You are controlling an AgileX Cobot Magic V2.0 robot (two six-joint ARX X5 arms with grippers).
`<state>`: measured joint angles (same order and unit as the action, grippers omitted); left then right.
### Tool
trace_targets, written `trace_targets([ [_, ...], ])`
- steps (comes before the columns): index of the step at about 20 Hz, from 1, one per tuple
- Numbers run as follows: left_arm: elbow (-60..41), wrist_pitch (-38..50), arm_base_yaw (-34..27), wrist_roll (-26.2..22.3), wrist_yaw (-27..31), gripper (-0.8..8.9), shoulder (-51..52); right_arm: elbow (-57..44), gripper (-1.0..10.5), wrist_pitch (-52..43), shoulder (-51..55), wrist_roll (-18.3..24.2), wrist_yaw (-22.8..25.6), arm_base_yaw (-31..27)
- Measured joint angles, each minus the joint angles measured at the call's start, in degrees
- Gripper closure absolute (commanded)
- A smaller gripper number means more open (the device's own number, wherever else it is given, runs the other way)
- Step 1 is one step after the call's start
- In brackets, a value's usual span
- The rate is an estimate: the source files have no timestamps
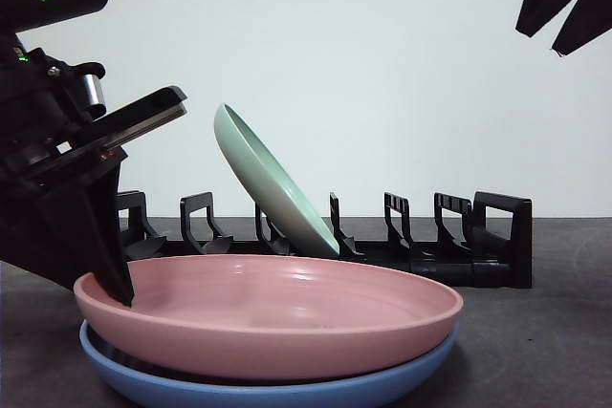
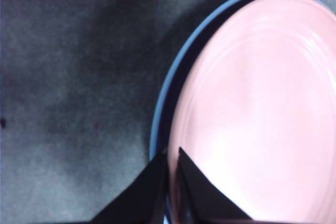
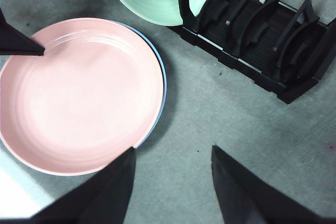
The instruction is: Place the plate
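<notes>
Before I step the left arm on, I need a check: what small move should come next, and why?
Probably open the left gripper and let go of the pink plate. The left gripper has its fingers closed on the plate's rim, and it rests on the blue plate.

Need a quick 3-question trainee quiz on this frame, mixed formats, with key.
1. True or false: the green plate lies flat on the table.
2. The pink plate rests on: A) the rack B) the blue plate C) bare table.
3. Fill in: the left gripper has its jaws at the pink plate's ____.

Key:
1. False; it leans tilted in the black rack.
2. B; the blue plate is under it.
3. Rim. One jaw is inside and one outside, close together. The right gripper hangs open above the table.
</notes>
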<state>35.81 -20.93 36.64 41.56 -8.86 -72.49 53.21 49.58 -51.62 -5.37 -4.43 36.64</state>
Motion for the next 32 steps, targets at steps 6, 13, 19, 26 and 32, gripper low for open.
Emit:
trace_targets([
  [6,0.1,-0.1,0.2,0.0,-0.3,6.75,0.0,0.0,7.2,0.0,0.0,0.0,0.0,0.0],
  [13,1.2,-3.0,0.2,-0.5,-0.4,5.54,0.0,0.0,7.2,0.0,0.0,0.0,0.0,0.0],
  [19,3.5,-4.7,0.1,-1.2,-0.1,5.39,0.0,0.0,7.2,0.0,0.0,0.0,0.0,0.0],
  [26,6.1,-7.5,0.1,-1.7,-0.1,4.92,0.0,0.0,7.2,0.0,0.0,0.0,0.0,0.0],
  [32,6.4,-9.8,0.1,-2.9,-0.1,4.91,0.0,0.0,7.2,0.0,0.0,0.0,0.0,0.0],
])
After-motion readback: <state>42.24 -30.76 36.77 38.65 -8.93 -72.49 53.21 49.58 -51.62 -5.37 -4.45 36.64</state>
